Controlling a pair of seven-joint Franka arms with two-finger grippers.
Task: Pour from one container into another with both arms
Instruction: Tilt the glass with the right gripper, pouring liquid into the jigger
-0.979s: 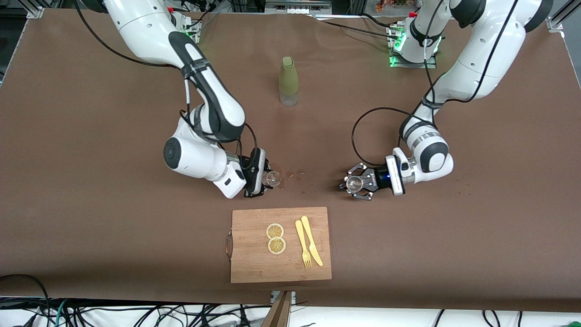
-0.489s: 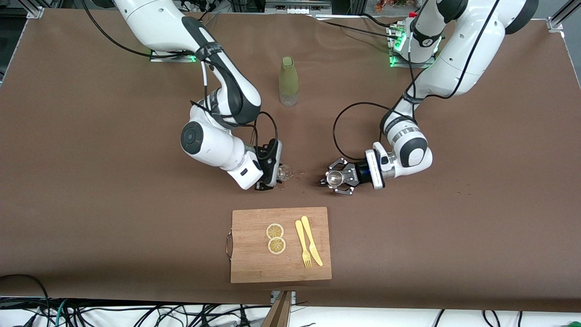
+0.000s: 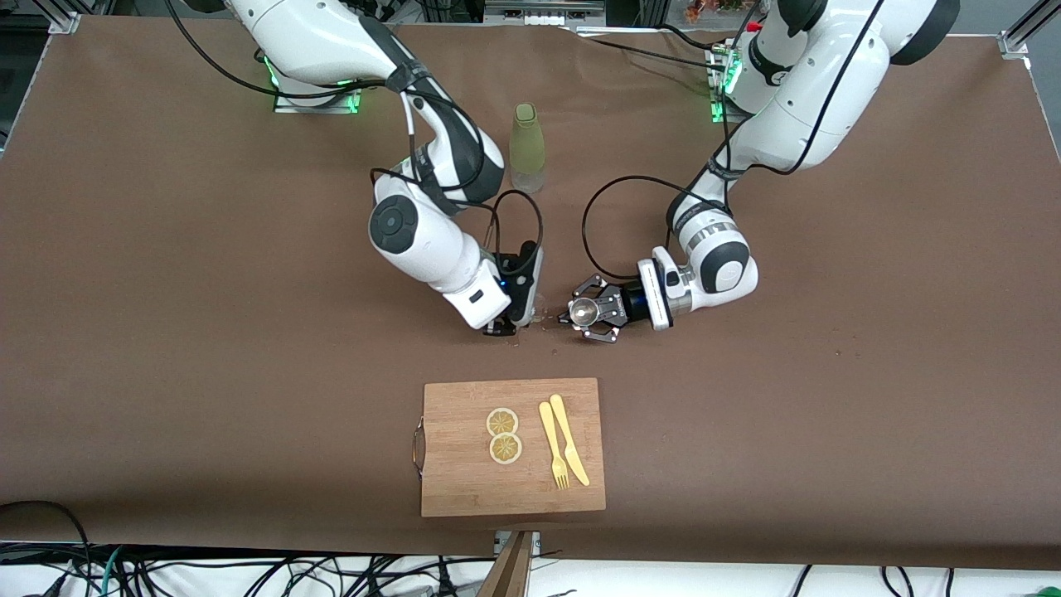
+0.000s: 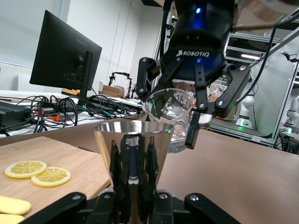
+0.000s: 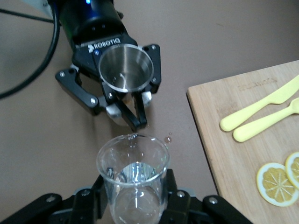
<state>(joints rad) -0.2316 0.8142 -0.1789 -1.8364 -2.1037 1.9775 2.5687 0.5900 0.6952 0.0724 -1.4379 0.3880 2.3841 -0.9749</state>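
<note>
My left gripper (image 3: 585,313) is shut on a steel cup (image 3: 583,312), which fills the left wrist view (image 4: 133,144) with the fingers (image 4: 119,186) closed round its narrow base. My right gripper (image 3: 520,310) is shut on a clear glass (image 5: 133,172) with a little water in it. In the front view the hand hides most of that glass. Both hang low over the table, mouths close together. The glass (image 4: 170,116) leans slightly toward the steel cup (image 5: 126,67), and small drops sit at its lip.
A green bottle (image 3: 527,148) stands toward the arms' bases. A wooden cutting board (image 3: 464,481) lies nearer the camera, with two lemon slices (image 3: 503,435) and a yellow fork and knife (image 3: 564,452). Small wet spots (image 3: 549,318) mark the cloth beneath the cups.
Both arms have swung inward toward the middle of the table. The glass and the steel cup, once well apart, now nearly meet.
</note>
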